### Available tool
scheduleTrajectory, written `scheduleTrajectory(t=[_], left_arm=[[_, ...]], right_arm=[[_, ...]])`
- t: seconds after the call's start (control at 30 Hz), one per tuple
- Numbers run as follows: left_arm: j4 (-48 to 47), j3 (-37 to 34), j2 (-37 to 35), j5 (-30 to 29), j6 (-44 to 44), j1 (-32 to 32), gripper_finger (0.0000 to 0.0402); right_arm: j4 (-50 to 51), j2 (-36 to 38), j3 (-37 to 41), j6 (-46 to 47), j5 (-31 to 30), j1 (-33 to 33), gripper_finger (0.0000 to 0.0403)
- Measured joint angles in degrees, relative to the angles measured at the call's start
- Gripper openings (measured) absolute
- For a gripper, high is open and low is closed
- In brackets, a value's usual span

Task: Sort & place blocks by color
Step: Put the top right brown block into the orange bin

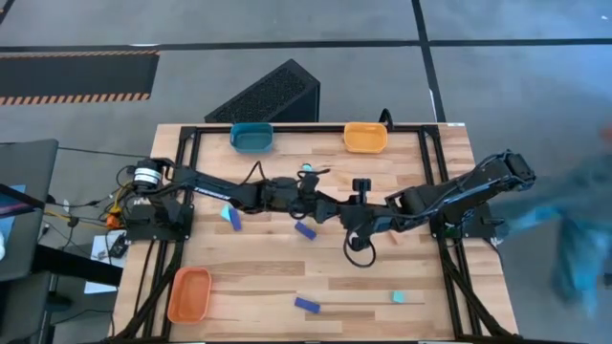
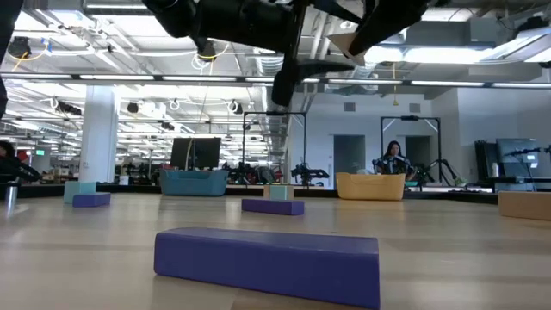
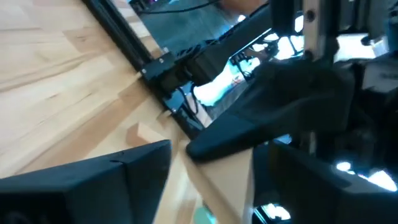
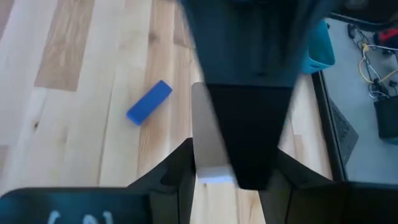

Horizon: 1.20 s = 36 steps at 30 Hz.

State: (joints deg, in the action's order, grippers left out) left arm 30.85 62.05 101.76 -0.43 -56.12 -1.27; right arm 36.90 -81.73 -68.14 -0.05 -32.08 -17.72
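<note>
Both arms meet over mid-counter point(image 1: 268, 277). The right pincer point(image 4: 214, 171) pinches a tan block point(image 4: 205, 146), probably lifted for transfer. The left pincer point(image 1: 311, 186) sits by a cyan block point(image 1: 307, 168); its fingers are partly open, but whether they are moving cannot be told. Blue blocks point(image 1: 306, 305) lie loose. The arms hide the handover zone.

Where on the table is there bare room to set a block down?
Bare wood lies between the orange tray and the near blue bar, and along the right edge past the cyan chunk. The strip between the teal tray and yellow tray is mostly open. The middle is crowded: both arms cross there above another blue bar.
</note>
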Motion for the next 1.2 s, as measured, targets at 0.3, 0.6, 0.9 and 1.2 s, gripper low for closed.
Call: scheduleTrajectory(t=[0.3,0.6,0.9,1.2], left_arm=[[-0.68,0.01,-0.27,10.33,-2.56,1.79,0.0096],[-0.86,0.01,-0.39,15.73,-4.1,3.56,0.0098],[-18.03,-0.02,-6.86,17.84,3.25,6.55,0.0104],[-52.06,-0.03,-18.3,8.23,13.54,4.06,0.0113]], right_arm=[[-3.6,-0.07,0.22,0.42,-2.11,-0.09,0.015],[-4.69,-0.09,0.22,4.37,-3.75,0.02,0.0157],[-5.05,0.0,-0.17,15.14,-6.38,0.28,0.0213],[1.54,0.07,-0.07,24.52,-7.79,1.76,0.0228]])
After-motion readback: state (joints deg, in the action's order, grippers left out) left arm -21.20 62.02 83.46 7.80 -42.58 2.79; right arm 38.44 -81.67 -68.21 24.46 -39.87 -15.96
